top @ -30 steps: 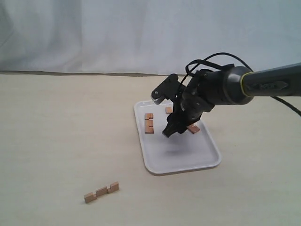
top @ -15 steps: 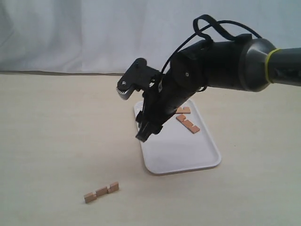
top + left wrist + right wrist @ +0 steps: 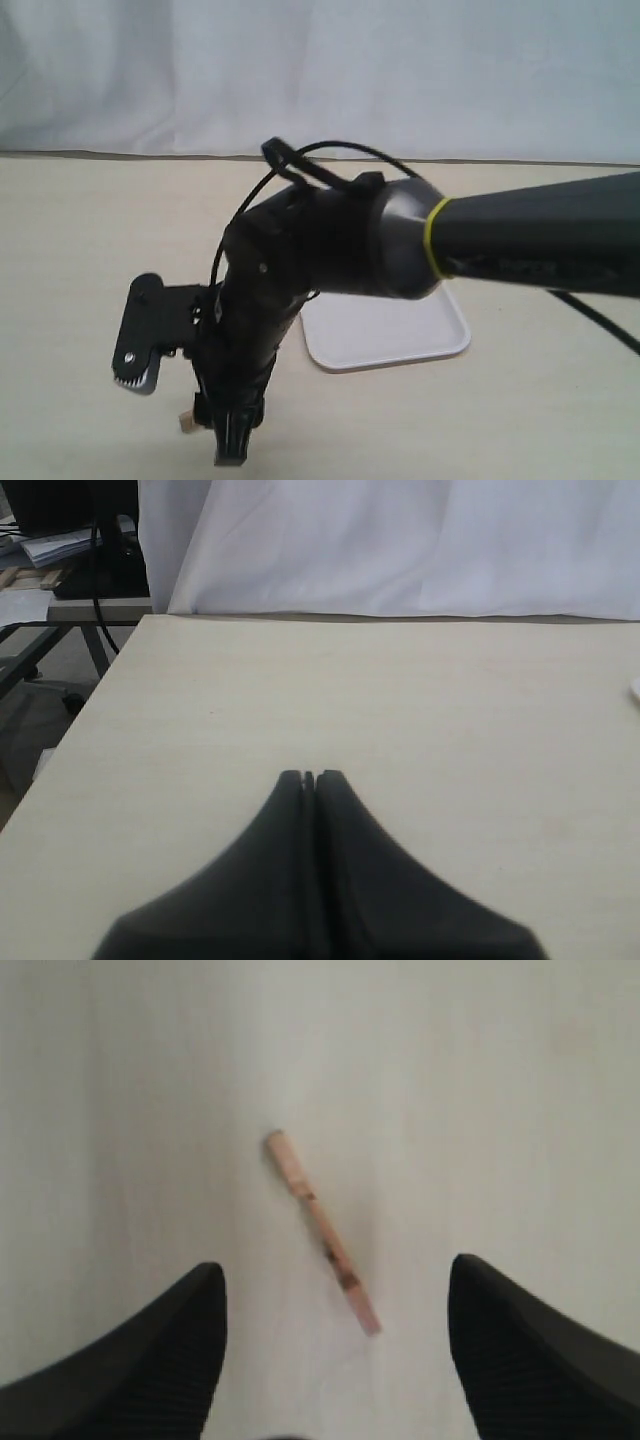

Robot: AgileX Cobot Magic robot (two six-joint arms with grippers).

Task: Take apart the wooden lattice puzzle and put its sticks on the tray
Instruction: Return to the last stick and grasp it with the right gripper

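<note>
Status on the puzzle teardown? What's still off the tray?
Done: no assembled lattice is in view; one loose stick lies alone on the table. In hand: nothing yet. The right gripper is open over that stick and the left gripper is shut, empty. Left: grasp it and carry it to the tray, whose contents the right arm mostly hides.

Pale cream table (image 3: 90, 260), matte. White cloth backdrop (image 3: 320, 70) behind. Past the table edge: cluttered desk (image 3: 70, 607), grey floor (image 3: 35, 725).
</note>
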